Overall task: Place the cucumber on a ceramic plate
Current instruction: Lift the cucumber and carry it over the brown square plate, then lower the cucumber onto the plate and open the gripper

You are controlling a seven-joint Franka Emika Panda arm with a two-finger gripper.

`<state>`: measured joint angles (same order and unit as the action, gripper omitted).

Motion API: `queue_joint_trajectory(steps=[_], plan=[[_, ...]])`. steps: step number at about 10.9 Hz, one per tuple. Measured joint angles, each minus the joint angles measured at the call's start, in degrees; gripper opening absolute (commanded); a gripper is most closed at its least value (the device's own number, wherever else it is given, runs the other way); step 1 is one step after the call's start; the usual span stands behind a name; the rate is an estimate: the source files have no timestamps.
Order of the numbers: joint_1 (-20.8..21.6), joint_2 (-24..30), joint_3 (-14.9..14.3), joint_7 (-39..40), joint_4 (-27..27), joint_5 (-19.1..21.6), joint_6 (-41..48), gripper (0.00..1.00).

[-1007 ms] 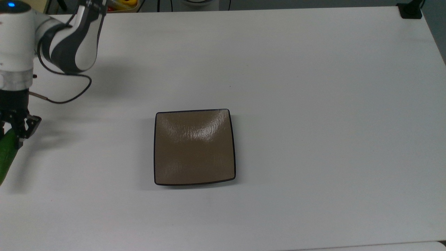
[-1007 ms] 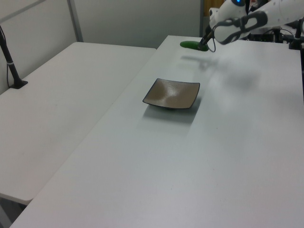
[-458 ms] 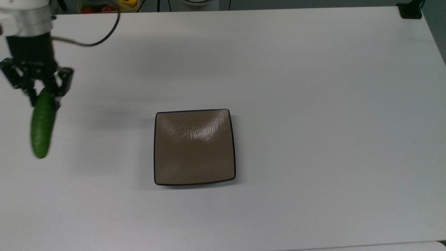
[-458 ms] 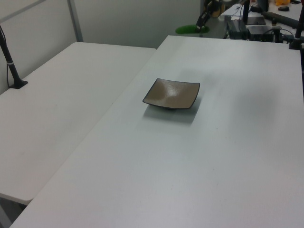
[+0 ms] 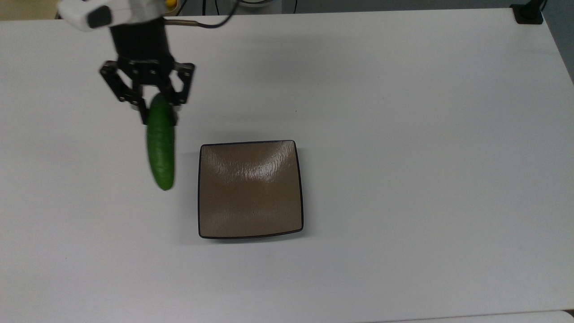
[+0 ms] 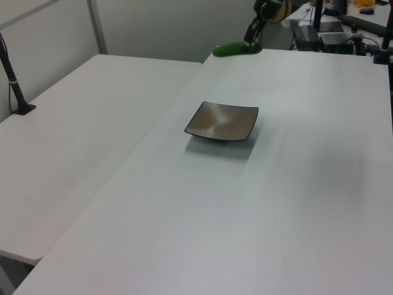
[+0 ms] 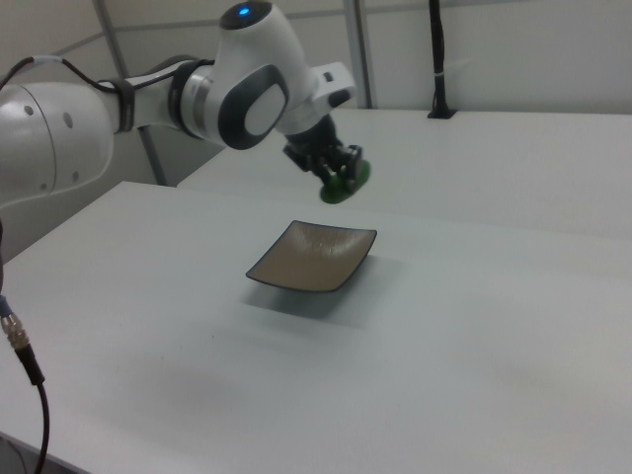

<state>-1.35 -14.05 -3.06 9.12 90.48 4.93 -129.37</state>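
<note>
My gripper (image 5: 158, 107) is shut on one end of the dark-green cucumber (image 5: 160, 144), which it carries in the air, held level. In the top view the cucumber's free end reaches down beside the upper left corner of the ceramic plate (image 5: 250, 190), just to the plate's left. The square tan-brown plate with its black rim lies bare on the white table. In the left view the gripper (image 6: 252, 44) holds the cucumber (image 6: 236, 49) well above and beyond the plate (image 6: 222, 121). In the right view the gripper (image 7: 339, 175) carries the cucumber (image 7: 346, 187) above the plate's (image 7: 314, 256) far edge.
The white table (image 5: 403, 134) stretches wide around the plate. A second white table (image 6: 80, 123) adjoins it on the left view's left. A black post base (image 5: 528, 13) stands at the top view's upper right corner. Cables trail behind the arm (image 7: 148, 94).
The gripper has carried the cucumber up off the table's left edge and rightward in the top view, from the far left to just beside the plate. The plate has not moved.
</note>
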Motion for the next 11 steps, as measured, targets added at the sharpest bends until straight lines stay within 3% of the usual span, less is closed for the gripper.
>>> queue_joint_trajectory(steps=[1,5,7,11], plan=[[2.2,-0.4,0.0,-2.1,0.6,0.0,0.0,0.11],[8.7,-6.3,0.0,-5.0,1.4,0.0,-5.4,0.11],[9.7,-10.3,0.0,-5.0,1.5,0.0,-10.0,0.12],[10.3,-14.2,0.0,-5.0,1.7,-0.3,-13.0,0.26]])
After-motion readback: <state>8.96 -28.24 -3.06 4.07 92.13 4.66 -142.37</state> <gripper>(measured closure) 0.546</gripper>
